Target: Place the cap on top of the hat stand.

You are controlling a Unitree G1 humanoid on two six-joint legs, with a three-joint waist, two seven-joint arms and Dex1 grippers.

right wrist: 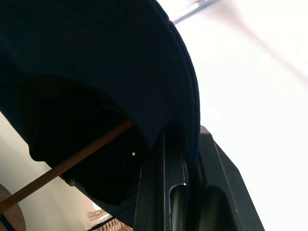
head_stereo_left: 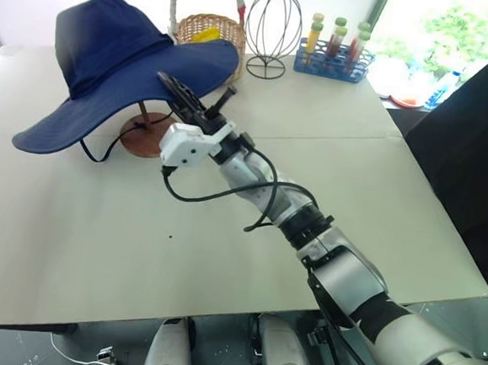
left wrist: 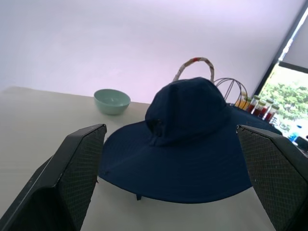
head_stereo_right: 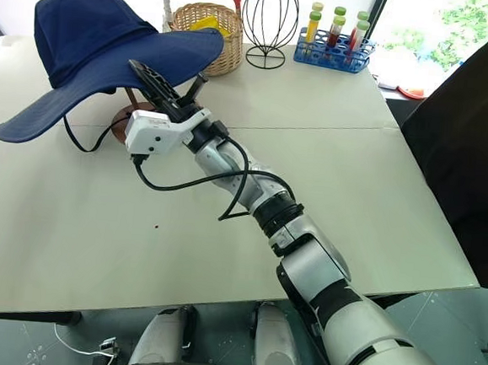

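The navy-blue cap (head_stereo_left: 111, 45) sits over the top of the brown wooden hat stand, tilted, with its wide brim drooping to the front left. Under the brim I see the stand's round base (head_stereo_left: 143, 138) and thin slanted rod (right wrist: 72, 161); its top is hidden inside the crown. My right gripper (head_stereo_left: 174, 86) reaches up under the brim's right side and is shut on the brim's edge (right wrist: 185, 96). In the left wrist view my left gripper (left wrist: 171, 130) stands open, well back from the cap (left wrist: 187, 130), with nothing between its fingers (left wrist: 77, 163).
A wicker basket (head_stereo_left: 209, 32) with a handle, a black wire globe stand (head_stereo_left: 273, 24) and a blue rack of tubes (head_stereo_left: 334, 58) line the table's far edge. A pale green bowl (left wrist: 111, 101) sits beyond the cap. A dark panel (head_stereo_left: 475, 150) stands at the right.
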